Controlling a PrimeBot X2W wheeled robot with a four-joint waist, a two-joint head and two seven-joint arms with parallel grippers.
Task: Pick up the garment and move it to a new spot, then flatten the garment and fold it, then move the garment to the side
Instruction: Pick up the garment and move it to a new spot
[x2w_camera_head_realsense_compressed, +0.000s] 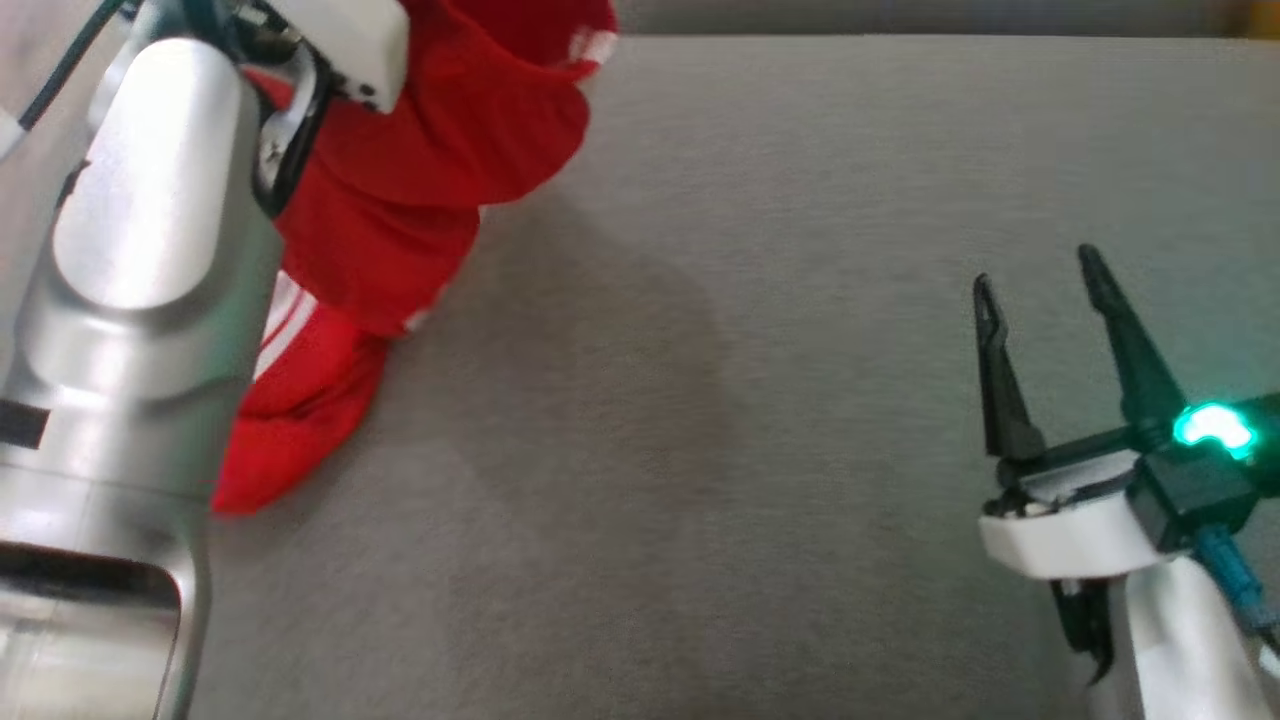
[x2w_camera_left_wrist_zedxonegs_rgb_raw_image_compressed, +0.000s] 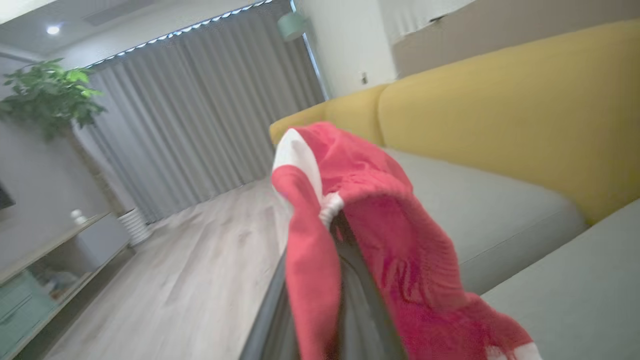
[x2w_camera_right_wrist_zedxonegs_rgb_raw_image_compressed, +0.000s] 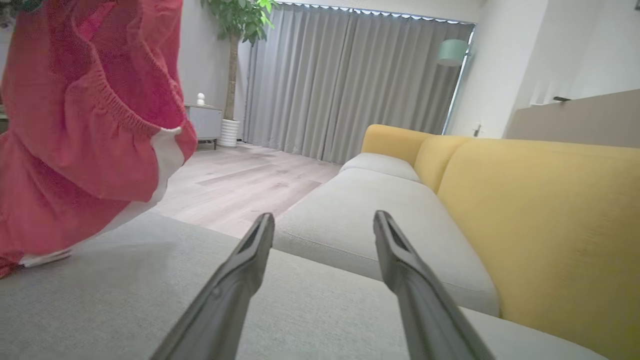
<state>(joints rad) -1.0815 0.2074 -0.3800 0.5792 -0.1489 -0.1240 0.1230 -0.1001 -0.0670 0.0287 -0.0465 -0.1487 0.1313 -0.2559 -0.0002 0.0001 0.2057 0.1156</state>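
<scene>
Firstly, at far left, the left hand is pressed together on a bunched fold of the garment, pinching it at the garment's upper end. The red cloth, with its white stripes, hangs from that grip. Its long axis runs downward from the hand, and its lower end seems to touch the grey seat cushion directly beneath. The left arm is therefore the one engaged, and any carry depends on it.

To the right of the garment lies a broad stretch of bare cushion, the evident room for setting down and spreading. Well to the right of the garment, the right hand hovers low over the cushion with its fingers spread and nothing between them.

Beyond the garment, in the right wrist view, the cushion's edge drops to the wooden floor. The yellow backrest closes off the far right. A drag to the right should be judged safer than one toward that edge.
</scene>
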